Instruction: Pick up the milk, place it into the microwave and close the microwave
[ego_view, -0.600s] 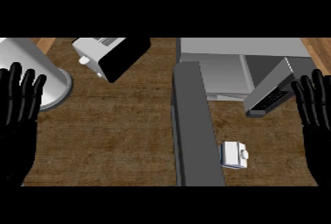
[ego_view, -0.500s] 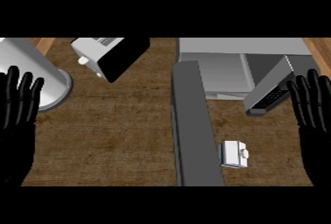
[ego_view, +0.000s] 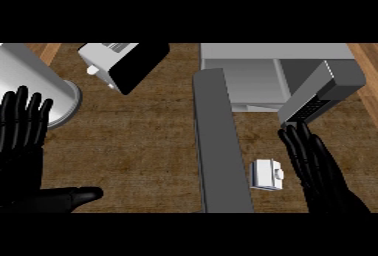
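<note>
I see the small white boxy milk carton (ego_view: 267, 174) lying on the wooden brown counter (ego_view: 140, 145), between the long flat grey microwave door (ego_view: 221, 150) and my right hand (ego_view: 319, 167), whose glossy black fingers are straight and together just beside it. My left hand (ego_view: 26, 145) rests spread at the left edge.

You get even, flat light across brown tabletop (ego_view: 140, 140). No glare. Shadows faint. Black hands read as dark shapes with little detail. Edges undistorted.
</note>
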